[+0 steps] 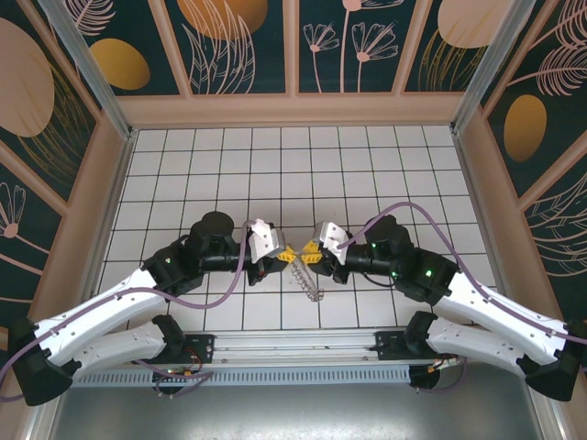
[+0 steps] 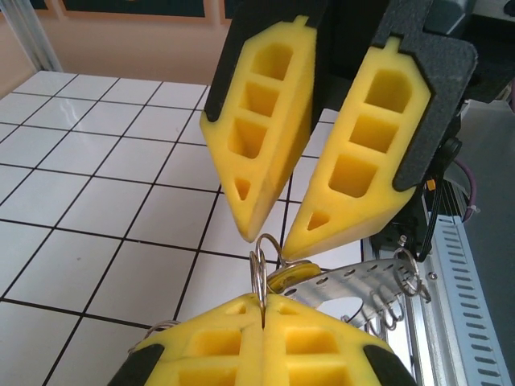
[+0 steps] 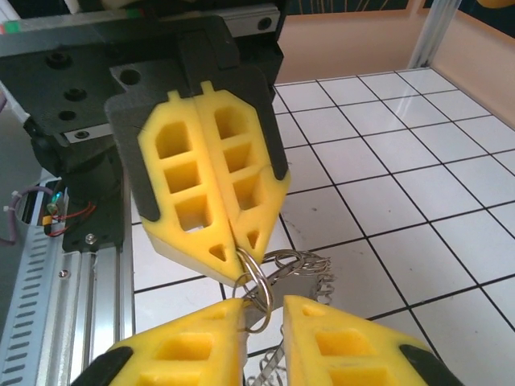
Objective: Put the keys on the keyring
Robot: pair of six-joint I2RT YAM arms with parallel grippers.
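Top external: left pincer [image 1: 287, 255] pinching keyring [image 2: 258, 277] mid-table, walls [image 1: 293, 110] well apart.

White-black arms [image 1: 101, 321], purple cables [image 1: 410, 204], yellow pincer pads [image 2: 265, 121].

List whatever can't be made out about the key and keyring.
- Top view: the chain is too small to tell links from keys.
- Left wrist: the left fingers hide the lower part of the keyring. The key is partly covered by it, so threaded or not cannot be told.
- Right wrist: the right fingers and the bottom edge cut off the chain.
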